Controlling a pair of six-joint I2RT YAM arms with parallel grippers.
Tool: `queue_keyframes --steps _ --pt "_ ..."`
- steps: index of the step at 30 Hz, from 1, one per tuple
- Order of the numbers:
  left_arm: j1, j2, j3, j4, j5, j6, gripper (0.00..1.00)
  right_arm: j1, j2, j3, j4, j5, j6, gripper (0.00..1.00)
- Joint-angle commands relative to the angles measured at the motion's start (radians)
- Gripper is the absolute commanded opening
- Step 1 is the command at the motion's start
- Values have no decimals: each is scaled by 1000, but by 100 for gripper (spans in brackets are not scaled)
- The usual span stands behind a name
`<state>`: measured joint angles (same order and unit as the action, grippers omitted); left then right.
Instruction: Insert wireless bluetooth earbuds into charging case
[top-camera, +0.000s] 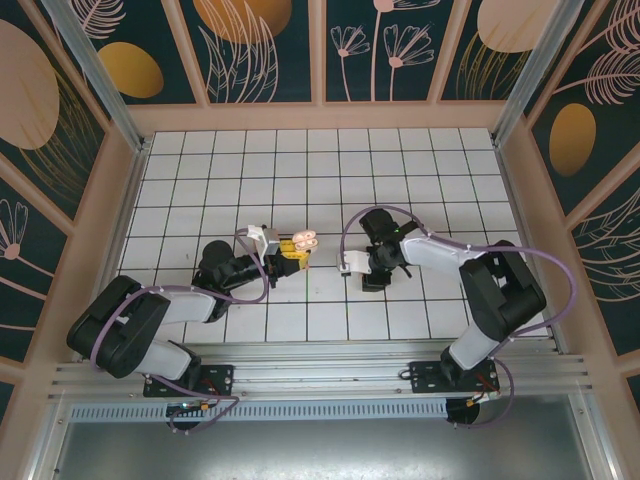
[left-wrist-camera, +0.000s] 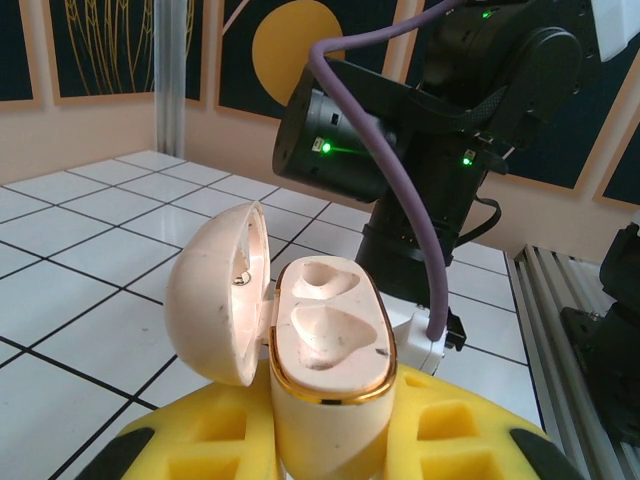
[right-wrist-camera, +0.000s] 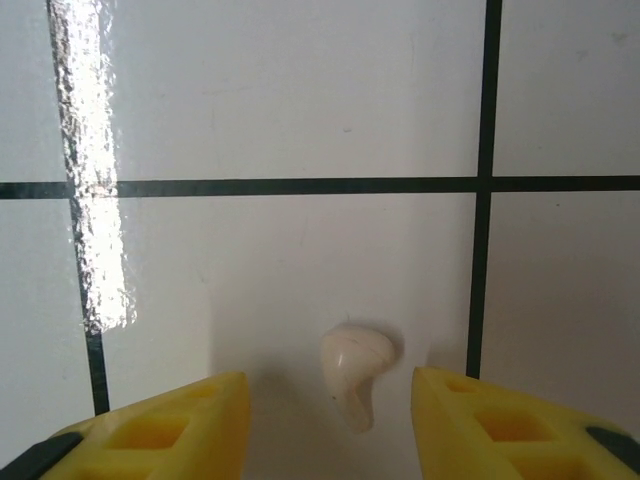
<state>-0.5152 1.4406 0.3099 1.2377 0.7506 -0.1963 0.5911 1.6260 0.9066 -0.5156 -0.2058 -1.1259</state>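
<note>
My left gripper (left-wrist-camera: 330, 445) is shut on the charging case (left-wrist-camera: 330, 340), a pale beige oval with a gold rim. The case stands upright between the yellow fingers (left-wrist-camera: 190, 445), its lid (left-wrist-camera: 215, 295) swung open to the left, and both moulded wells are bare. From above, the case (top-camera: 305, 241) sits at the tip of the left gripper (top-camera: 290, 250). One pale beige earbud (right-wrist-camera: 352, 368) lies on a white tile. My right gripper (right-wrist-camera: 328, 390) points straight down over it, open, a yellow finger on each side with gaps to the bud. From above, the right gripper (top-camera: 375, 270) is near the floor's middle.
The right arm (left-wrist-camera: 430, 120) with its purple cable looms close behind the case. The tiled floor (top-camera: 310, 170) is boxed in by patterned walls (top-camera: 270, 50). A metal rail (top-camera: 300, 365) runs along the near edge. A black grout line (right-wrist-camera: 478, 270) passes just right of the bud.
</note>
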Motion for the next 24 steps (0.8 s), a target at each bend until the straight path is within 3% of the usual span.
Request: queue_keyframes --steps 1,24 --pt "6 5 4 32 0 -3 18 8 30 37 8 -10 -18 46" --pt "7 20 47 -71 1 67 17 -10 62 59 14 -5 8 18"
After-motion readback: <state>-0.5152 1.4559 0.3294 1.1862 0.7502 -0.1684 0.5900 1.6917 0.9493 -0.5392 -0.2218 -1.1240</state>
